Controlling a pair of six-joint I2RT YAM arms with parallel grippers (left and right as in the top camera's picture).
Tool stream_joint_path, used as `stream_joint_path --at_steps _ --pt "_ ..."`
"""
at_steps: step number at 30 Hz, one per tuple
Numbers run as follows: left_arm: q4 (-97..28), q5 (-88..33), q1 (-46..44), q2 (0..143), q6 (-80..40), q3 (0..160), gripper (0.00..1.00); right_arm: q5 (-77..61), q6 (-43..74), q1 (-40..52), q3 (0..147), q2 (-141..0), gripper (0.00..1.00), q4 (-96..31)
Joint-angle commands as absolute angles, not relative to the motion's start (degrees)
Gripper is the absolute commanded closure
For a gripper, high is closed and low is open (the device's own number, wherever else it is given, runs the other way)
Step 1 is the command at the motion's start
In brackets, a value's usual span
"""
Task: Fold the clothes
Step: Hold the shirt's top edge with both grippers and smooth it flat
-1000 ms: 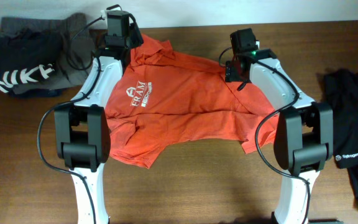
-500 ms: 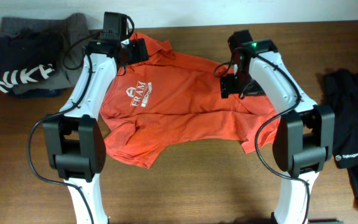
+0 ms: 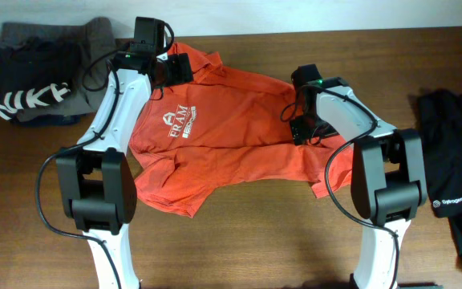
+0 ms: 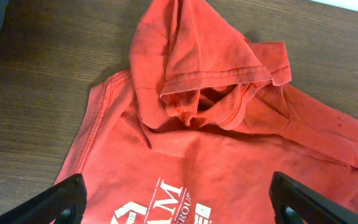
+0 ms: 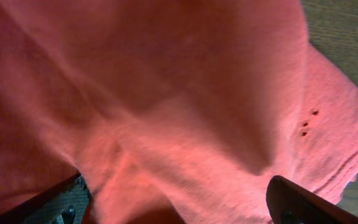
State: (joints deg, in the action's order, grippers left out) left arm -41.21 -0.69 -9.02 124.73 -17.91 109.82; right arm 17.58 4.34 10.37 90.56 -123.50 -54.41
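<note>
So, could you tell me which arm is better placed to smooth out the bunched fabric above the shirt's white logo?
Left. The left gripper, open, hovers right by that bunch; the right gripper sits over the shirt's plain far side.

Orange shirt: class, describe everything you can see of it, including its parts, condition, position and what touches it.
The orange shirt looks like soft cotton, with a rumpled collar and white printed lettering on the chest. It lies spread but wrinkled on the wooden table, not yet folded. The left gripper and right gripper hang over it, jaws open, holding nothing.
</note>
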Motion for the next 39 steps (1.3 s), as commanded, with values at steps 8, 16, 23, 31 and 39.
stream_joint_path --at_steps 8,16,23,31,39 --pt "-40.97 -1.30 -8.88 125.14 -17.08 110.30 0.05 20.01 4.89 2.59 89.34 -124.14 0.09 -51.55" --pt "-40.62 -2.11 -8.95 125.16 -17.06 110.30 0.02 16.93 5.56 2.24 89.65 -124.11 0.13 -50.50" --pt "-41.10 -5.82 -10.04 125.71 -17.04 110.30 0.22 13.47 12.53 2.22 100.38 -121.73 0.14 -60.27" --pt "-45.34 -7.97 -13.54 127.96 -17.08 110.30 0.21 13.52 10.94 2.17 101.91 -122.30 0.07 -66.11" --pt "-46.74 -11.22 -15.57 132.22 -17.52 110.24 0.21 13.52 8.73 2.15 96.23 -122.30 0.07 -59.83"
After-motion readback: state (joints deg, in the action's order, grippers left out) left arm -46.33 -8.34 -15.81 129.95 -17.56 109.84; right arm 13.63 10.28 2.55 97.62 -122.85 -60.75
